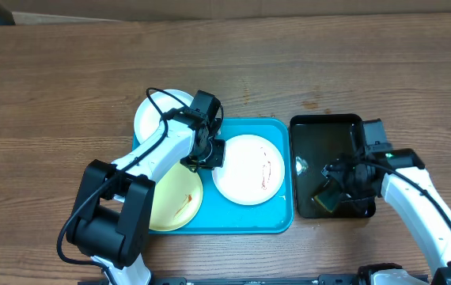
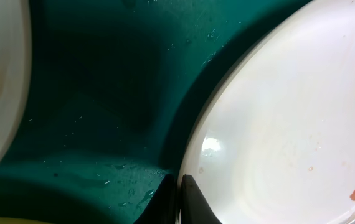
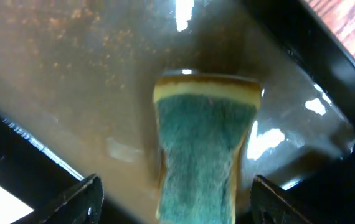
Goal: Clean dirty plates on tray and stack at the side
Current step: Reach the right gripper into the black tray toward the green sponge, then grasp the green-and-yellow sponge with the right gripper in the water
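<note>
Tabletop (image 1: pixel 51 95) of brown wood grain fills the overhead view and carries two trays side by side. The larger is the turquoise tray (image 1: pixel 245 220), and just to its right, almost touching it, is one narrower black tray (image 1: pixel 324 134) with a film of murky liquid on its floor (image 3: pixel 71 74).

Two arms are in view: the left arm (image 1: pixel 150 154) reaches over the turquoise tray, and the right arm (image 1: pixel 415 198) bends in over the black one.

Plates number three. One smeared white plate (image 1: pixel 249 170) lies flat in the right half of the turquoise tray, with reddish-brown streaks on its right half. One pale yellow plate (image 1: pixel 174 202) sits in the tray's near-left part, partly under the left arm, with a single orange-brown streak. One second white plate (image 1: pixel 156 119) lies across the tray's far-left corner, part of it out over the table.

One sponge (image 1: pixel 326 198), green-faced with a yellow edge (image 3: pixel 205 143), stands tilted in the black tray's near end.

The left gripper (image 1: pixel 202 158) is at the left edge of the smeared white plate (image 2: pixel 277 124). Its wrist view shows its two dark fingertips closed tight (image 2: pixel 177 186) with that plate's rim between them, over the tray floor (image 2: pixel 103 93).

The right gripper (image 1: pixel 336 186) hangs over the sponge with its jaws spread wide (image 3: pixel 177 193). One finger stands clear of the sponge and the other is close beside it, so nothing is clamped.
</note>
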Robot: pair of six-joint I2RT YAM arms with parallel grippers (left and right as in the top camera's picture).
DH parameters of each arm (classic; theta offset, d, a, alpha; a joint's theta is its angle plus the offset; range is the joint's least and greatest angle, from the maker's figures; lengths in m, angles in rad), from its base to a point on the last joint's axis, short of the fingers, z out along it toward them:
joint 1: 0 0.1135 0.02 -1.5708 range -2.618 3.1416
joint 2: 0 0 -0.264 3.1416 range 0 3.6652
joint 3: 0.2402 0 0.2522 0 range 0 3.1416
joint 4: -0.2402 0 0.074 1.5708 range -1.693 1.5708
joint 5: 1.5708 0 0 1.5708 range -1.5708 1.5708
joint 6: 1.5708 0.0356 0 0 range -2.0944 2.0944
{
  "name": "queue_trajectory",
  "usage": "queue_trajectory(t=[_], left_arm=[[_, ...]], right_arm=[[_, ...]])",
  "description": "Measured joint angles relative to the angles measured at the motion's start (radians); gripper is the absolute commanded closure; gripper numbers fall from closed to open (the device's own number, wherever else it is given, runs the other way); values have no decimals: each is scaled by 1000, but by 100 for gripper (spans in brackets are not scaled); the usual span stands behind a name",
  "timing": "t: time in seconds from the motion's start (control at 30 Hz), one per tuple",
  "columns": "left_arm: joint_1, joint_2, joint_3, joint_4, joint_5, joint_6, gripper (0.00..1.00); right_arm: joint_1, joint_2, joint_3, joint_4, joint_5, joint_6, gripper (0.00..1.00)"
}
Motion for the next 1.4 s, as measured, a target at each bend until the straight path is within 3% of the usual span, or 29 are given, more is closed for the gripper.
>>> queue_trajectory(t=[0.4,0.47,0.57,0.67,0.9,1.07,1.4], left_arm=[[0,0,0,0,0,0,96],[0,0,0,-1,0,0,96],[0,0,0,-1,0,0,96],[0,0,0,-1,0,0,95],[0,0,0,-1,0,0,93],[0,0,0,-3,0,0,92],[0,0,0,-4,0,0,91]], right_arm=[[0,-1,-163,234,64,51,45],[1,-1,-184,269,67,56,61],[1,-1,-193,312,68,42,70],[1,0,-197,413,64,-16,71],[1,0,-197,466,46,-180,52],[1,0,-174,387,29,-239,46],[6,2,-121,298,-66,-249,45]])
